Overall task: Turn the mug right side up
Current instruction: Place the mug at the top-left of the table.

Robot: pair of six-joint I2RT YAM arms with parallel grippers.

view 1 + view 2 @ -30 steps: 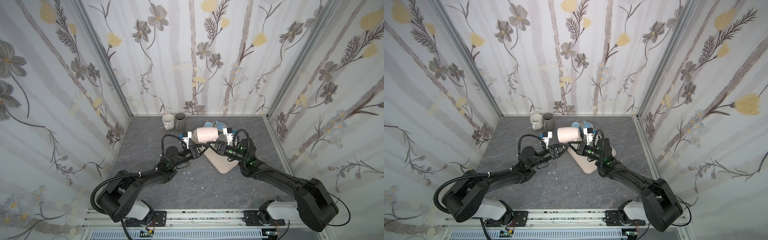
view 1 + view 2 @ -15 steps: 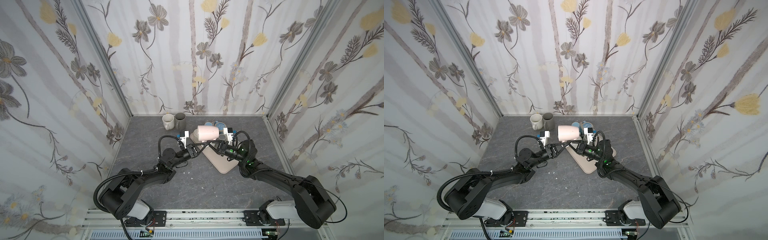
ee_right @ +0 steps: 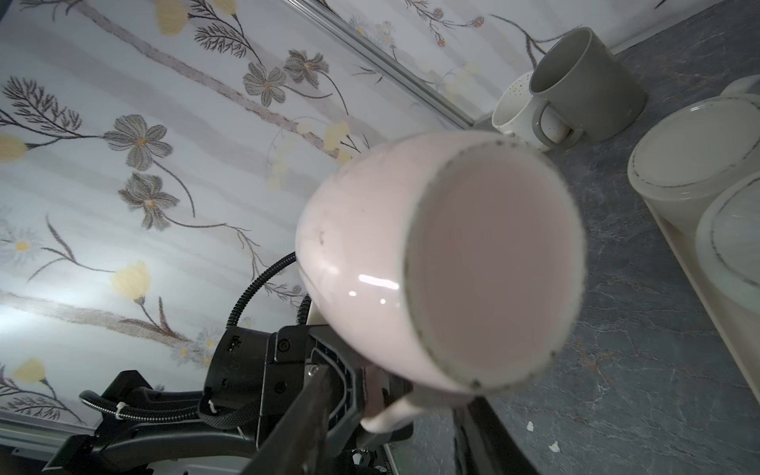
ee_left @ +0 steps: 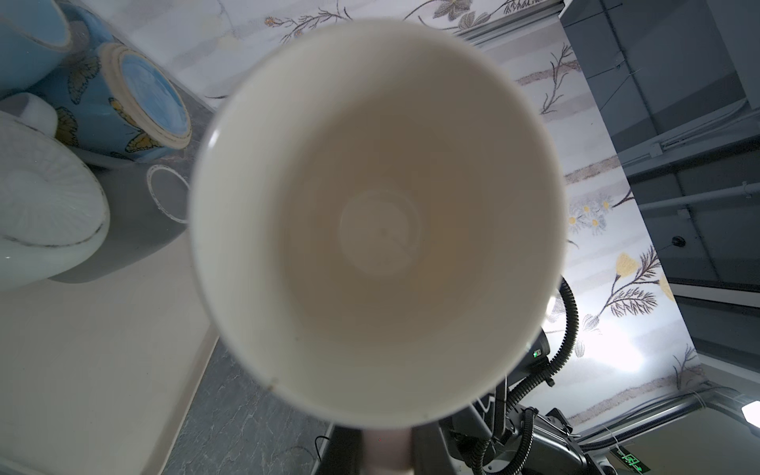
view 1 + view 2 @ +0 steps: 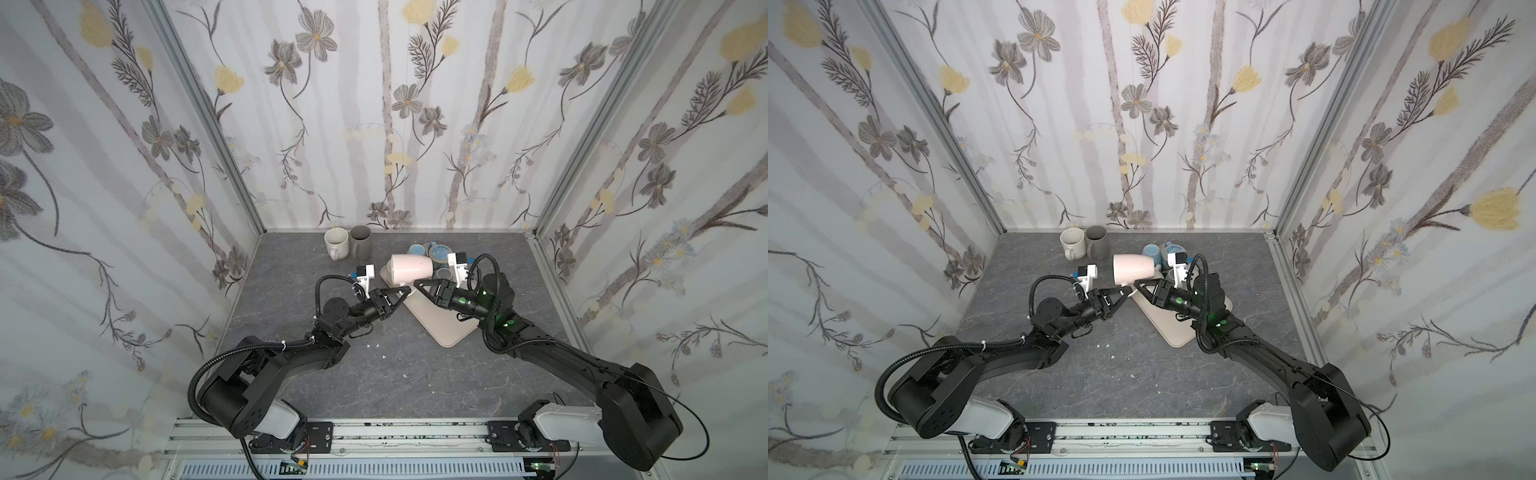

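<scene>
A pink mug (image 5: pixel 409 268) (image 5: pixel 1133 268) hangs on its side above the back edge of the tray, mouth toward the left arm, handle pointing down. My left gripper (image 5: pixel 401 296) (image 5: pixel 1125 293) is shut on the handle from below. The left wrist view looks straight into the mug's pale inside (image 4: pixel 378 222), with the handle pinched in the left gripper (image 4: pixel 386 450). My right gripper (image 5: pixel 417 286) (image 3: pixel 390 436) is open. Its fingers stand apart on either side of the handle, under the mug's base (image 3: pixel 493 267).
A beige tray (image 5: pixel 440 324) lies under the right arm, with upturned white cups (image 3: pixel 695 172) on it. Blue mugs (image 5: pixel 436 251) stand on its back part. A white mug (image 5: pixel 336 243) and a grey mug (image 5: pixel 360 241) stand by the back wall.
The left gripper has shut on the mug's handle. The right gripper's jaws have opened off it. The mug has stayed on its side in about the same place.
</scene>
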